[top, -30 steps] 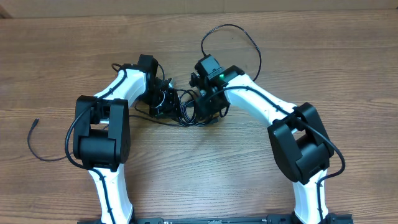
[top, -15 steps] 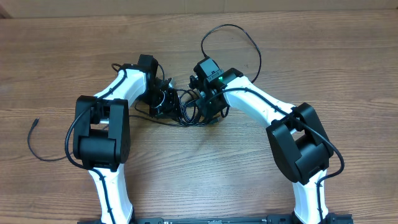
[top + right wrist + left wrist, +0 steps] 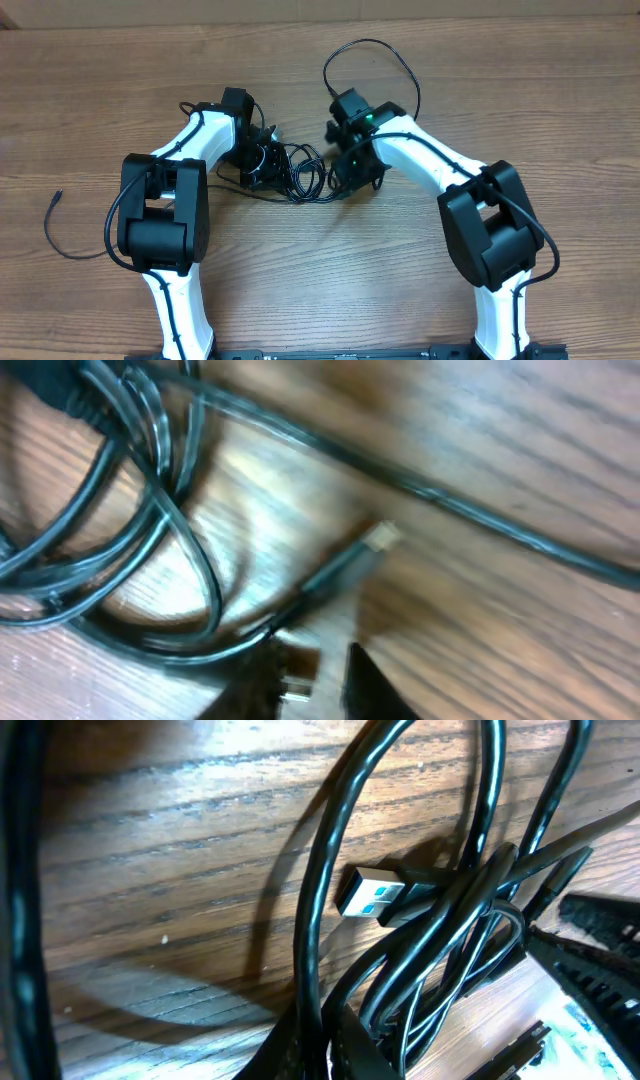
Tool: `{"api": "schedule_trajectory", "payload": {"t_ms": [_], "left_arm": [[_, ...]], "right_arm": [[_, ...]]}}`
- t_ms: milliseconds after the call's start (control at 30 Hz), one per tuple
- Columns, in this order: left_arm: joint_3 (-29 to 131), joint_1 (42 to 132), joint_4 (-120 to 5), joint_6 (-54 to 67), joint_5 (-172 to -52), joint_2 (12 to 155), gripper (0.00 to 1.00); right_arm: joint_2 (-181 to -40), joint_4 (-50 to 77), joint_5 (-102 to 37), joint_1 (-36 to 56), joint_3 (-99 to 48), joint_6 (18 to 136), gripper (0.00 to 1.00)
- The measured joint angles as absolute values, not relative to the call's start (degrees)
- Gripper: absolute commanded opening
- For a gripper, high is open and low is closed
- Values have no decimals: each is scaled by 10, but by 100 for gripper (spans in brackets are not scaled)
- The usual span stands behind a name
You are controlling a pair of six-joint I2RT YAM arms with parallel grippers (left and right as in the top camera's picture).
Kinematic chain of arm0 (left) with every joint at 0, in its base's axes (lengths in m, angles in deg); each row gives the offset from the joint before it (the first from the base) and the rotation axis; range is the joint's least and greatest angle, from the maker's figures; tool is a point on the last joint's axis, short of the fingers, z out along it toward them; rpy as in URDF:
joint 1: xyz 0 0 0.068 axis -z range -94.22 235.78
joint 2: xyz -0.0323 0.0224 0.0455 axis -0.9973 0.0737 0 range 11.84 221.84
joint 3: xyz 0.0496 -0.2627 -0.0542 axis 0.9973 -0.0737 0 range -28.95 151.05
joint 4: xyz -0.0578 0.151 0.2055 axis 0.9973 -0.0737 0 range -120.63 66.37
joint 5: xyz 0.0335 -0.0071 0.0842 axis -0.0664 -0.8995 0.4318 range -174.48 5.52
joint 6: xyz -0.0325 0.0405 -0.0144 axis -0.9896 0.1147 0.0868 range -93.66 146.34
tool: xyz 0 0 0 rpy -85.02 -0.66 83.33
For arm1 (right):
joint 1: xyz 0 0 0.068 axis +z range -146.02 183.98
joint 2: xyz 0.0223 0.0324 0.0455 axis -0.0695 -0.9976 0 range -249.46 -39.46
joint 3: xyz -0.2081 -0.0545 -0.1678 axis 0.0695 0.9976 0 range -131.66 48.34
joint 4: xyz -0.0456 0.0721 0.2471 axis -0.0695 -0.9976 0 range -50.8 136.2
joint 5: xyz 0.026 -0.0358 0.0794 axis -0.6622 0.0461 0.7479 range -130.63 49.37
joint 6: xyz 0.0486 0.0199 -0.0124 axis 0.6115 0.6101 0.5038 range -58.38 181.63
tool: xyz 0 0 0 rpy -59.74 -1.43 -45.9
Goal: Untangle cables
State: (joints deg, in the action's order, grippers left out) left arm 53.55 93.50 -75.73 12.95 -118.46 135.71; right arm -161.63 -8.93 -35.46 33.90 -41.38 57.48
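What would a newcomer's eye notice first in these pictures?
A knot of black cables lies mid-table, with the left gripper and the right gripper at its sides. In the left wrist view a USB plug with a blue tongue sticks out of the loops. One loose cable lies apart near the left edge.

The wooden table under my arms carries a cable bunch lying tangled at its centre. A looping cord arcs out from it toward twelve o'clock. A loose cord curves flat at nine o'clock, well apart. Within the tangle, a USB plug rests on the grain.
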Motion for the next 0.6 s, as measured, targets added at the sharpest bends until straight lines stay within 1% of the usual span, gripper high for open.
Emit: {"api": "schedule_trajectory", "payload": {"t_ms": [33, 100, 133, 400, 600], "left_arm": [[536, 935, -757, 130, -1185, 1357, 12], [536, 935, -755, 130, -1185, 1357, 12], [536, 935, -755, 130, -1185, 1357, 12], [536, 935, -754, 130, -1185, 1357, 13], [536, 935, -754, 130, -1185, 1357, 13]], "right_arm": [[-1616, -85, -353, 336, -414, 575, 36], [-1616, -79, -347, 335, -414, 570, 43], [-1616, -76, -341, 336, -414, 563, 44], [-1617, -58, -304, 340, -414, 527, 45], [-1618, -44, -304, 354, -414, 522, 43]]}}
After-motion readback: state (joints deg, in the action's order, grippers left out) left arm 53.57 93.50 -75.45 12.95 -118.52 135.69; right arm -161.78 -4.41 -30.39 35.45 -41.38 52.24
